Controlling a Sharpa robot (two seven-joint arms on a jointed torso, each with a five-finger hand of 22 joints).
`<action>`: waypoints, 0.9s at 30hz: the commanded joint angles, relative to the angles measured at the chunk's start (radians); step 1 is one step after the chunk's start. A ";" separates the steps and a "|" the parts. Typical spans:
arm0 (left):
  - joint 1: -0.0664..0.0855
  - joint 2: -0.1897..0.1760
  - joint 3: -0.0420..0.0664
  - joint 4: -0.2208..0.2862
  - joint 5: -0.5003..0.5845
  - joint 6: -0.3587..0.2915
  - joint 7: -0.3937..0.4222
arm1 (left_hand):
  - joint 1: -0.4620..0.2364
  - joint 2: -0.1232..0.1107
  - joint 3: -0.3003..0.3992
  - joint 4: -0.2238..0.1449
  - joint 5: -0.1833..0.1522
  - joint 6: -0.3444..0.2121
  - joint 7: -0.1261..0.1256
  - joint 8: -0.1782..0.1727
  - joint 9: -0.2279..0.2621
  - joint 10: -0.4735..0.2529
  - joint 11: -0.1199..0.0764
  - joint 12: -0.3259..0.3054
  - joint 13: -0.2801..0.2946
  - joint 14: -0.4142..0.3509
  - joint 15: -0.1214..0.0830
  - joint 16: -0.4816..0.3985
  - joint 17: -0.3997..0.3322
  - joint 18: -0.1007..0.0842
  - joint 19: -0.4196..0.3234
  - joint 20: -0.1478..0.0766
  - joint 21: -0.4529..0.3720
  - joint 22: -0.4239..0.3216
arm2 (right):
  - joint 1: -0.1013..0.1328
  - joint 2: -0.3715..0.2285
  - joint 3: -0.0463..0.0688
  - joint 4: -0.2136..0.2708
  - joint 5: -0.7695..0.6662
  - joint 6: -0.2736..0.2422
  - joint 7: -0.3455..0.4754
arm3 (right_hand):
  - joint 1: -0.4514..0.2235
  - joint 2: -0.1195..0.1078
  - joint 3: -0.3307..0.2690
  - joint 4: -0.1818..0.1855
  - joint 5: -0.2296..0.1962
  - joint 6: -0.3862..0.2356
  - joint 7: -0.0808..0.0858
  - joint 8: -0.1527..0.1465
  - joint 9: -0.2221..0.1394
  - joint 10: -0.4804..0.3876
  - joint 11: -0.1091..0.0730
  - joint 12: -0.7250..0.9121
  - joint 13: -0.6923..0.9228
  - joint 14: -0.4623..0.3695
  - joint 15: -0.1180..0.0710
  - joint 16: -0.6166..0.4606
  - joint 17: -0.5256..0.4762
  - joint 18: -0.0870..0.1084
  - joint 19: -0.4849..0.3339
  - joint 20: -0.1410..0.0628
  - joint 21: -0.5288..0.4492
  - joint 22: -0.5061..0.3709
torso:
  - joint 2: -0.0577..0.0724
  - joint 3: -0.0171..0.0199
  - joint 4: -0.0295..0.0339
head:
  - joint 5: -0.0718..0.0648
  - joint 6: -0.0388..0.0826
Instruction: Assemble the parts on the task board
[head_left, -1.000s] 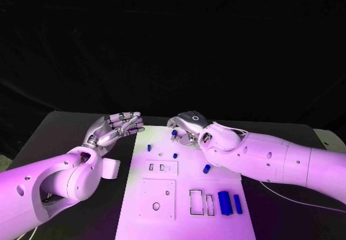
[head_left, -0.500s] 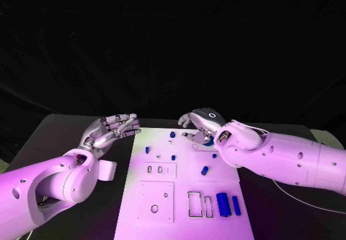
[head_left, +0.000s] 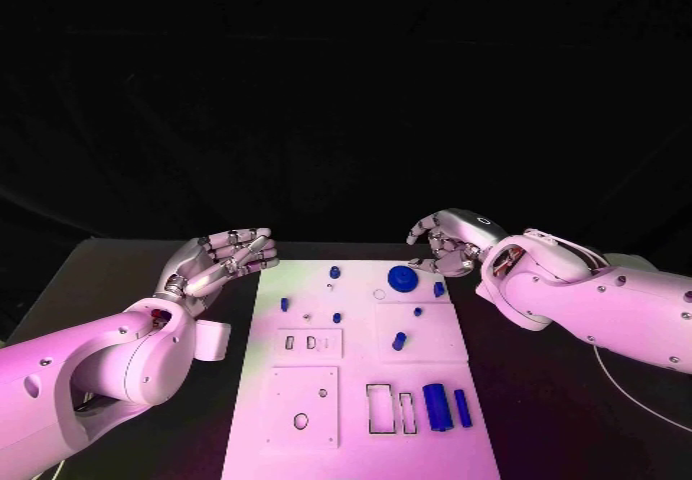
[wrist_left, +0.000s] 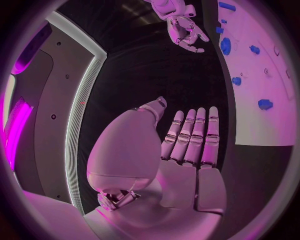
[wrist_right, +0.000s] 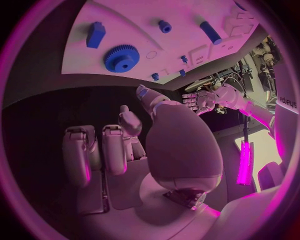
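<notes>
The white task board (head_left: 361, 380) lies in the middle of the black table. A blue gear (head_left: 401, 278) lies flat near its far end, also seen in the right wrist view as the gear (wrist_right: 122, 57). My right hand (head_left: 450, 242) hovers just beyond the board's far right corner, to the right of the gear, fingers loosely curved and apart, holding nothing. My left hand (head_left: 224, 258) hangs off the board's far left corner, fingers straight and side by side (wrist_left: 194, 137), empty. Two blue cylinders (head_left: 444, 407) lie at the near right beside rectangular slots.
Small blue pegs (head_left: 335, 271) dot the board's far half, and a short blue pin (head_left: 400, 341) lies mid-board. A blue block (wrist_right: 95, 35) sits near the gear. The white piece (head_left: 212, 340) left of the board is part of my left arm.
My right hand has drawn away to the right, off the board, leaving the blue gear lying uncovered on it. The left hand has barely moved.
</notes>
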 joint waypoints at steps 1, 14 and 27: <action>0.001 0.006 0.001 0.000 0.005 0.026 0.014 | -0.011 0.001 0.004 0.000 0.001 0.001 0.087 -0.003 0.000 -0.008 -0.001 -0.001 -0.001 -0.005 0.001 -0.006 -0.001 -0.014 -0.005 0.000 -0.003 -0.001 | -0.006 0.003 -0.001 -0.015 0.054 0.091 -0.029 | 0.015 0.002 -0.019 0.011 0.002 -0.016 0.004 0.011 0.006 0.033 0.005 0.119 0.114 0.068 0.010 0.018 0.080 -0.011 0.077 0.013 0.012 0.223 | 0.002 0.0022 -0.0017 | 0.002 -0.001; 0.001 0.007 0.001 -0.001 0.005 0.025 0.012 | -0.011 0.001 0.004 0.000 0.001 0.002 0.087 -0.003 0.000 -0.007 -0.001 -0.001 -0.001 -0.006 0.001 -0.007 -0.001 -0.014 -0.005 0.000 -0.003 -0.001 | -0.037 0.066 -0.004 -0.103 0.058 0.125 -0.042 | 0.030 0.007 -0.058 0.033 0.007 -0.042 0.012 0.026 0.011 0.117 0.016 0.268 0.257 0.087 0.021 0.068 0.185 -0.019 0.096 0.023 0.036 0.254 | 0.001 -0.0009 0.0005 | 0.001 -0.011; 0.001 0.005 0.001 -0.002 0.005 0.022 0.011 | -0.011 0.001 0.005 0.000 0.001 0.000 0.087 -0.004 0.000 -0.007 -0.001 -0.001 -0.001 -0.007 0.001 -0.008 -0.002 -0.014 -0.005 0.000 -0.004 -0.001 | -0.047 0.090 -0.005 -0.115 0.056 0.125 -0.042 | 0.035 0.014 -0.059 0.036 0.013 -0.046 0.015 0.026 0.011 0.126 0.018 0.281 0.269 0.089 0.023 0.073 0.197 -0.022 0.102 0.025 0.043 0.263 | 0.001 -0.0009 0.0010 | 0.002 -0.019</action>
